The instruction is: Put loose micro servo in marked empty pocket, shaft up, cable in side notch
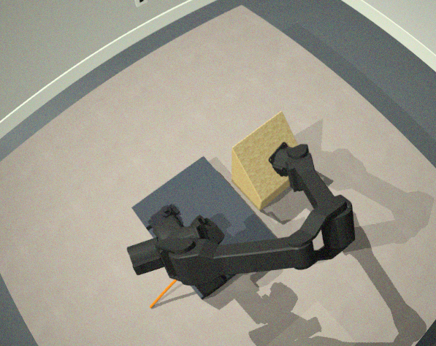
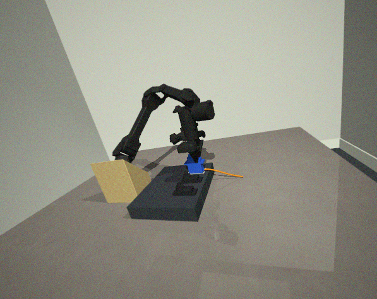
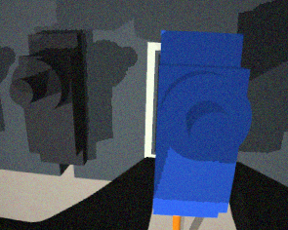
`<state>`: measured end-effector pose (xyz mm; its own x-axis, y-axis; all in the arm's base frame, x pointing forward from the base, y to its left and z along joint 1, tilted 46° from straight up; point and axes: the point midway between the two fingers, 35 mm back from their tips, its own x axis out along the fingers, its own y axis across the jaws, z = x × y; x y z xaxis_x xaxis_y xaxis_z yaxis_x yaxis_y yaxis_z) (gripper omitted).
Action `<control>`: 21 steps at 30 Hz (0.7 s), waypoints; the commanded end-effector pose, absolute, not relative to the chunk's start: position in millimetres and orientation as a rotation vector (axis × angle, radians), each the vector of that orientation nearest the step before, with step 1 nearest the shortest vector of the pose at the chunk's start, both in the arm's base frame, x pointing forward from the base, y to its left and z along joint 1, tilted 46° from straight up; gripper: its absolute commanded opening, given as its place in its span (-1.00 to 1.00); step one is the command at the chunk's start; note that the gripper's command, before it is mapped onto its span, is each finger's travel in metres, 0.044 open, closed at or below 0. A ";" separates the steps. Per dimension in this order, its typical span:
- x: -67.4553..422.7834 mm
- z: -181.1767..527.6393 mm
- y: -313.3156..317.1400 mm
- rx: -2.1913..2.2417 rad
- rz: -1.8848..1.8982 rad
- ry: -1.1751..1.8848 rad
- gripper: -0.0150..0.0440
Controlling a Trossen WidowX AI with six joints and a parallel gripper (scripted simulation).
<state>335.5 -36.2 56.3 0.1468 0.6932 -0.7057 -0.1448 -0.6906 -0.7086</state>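
On the bench (image 2: 278, 209), the tool (image 2: 192, 153) is gripping the servo (image 2: 194, 166), likely light, stiff and slick, by its flat sides above the deck (image 2: 168, 202).

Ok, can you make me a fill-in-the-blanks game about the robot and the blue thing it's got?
1. The gripper is shut on a small motor whose colour is ____.
2. The thin cable trailing from the motor is ____.
3. The outline marking the empty pocket is ____.
4. Next to the dark deck stands a ____ wedge-shaped block.

Missing words: blue; orange; white; tan
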 end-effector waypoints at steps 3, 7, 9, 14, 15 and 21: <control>337.0 53.5 -31.9 -1.768 1.618 -0.533 -0.49; 337.1 52.9 -31.3 -1.768 1.618 -0.533 -0.49; 337.1 52.9 -31.3 -1.768 1.618 -0.533 -0.49; 337.1 52.9 -31.3 -1.768 1.618 -0.533 -0.49; 337.1 52.9 -31.3 -1.768 1.618 -0.533 -0.49; 337.1 52.9 -31.3 -1.768 1.618 -0.533 -0.49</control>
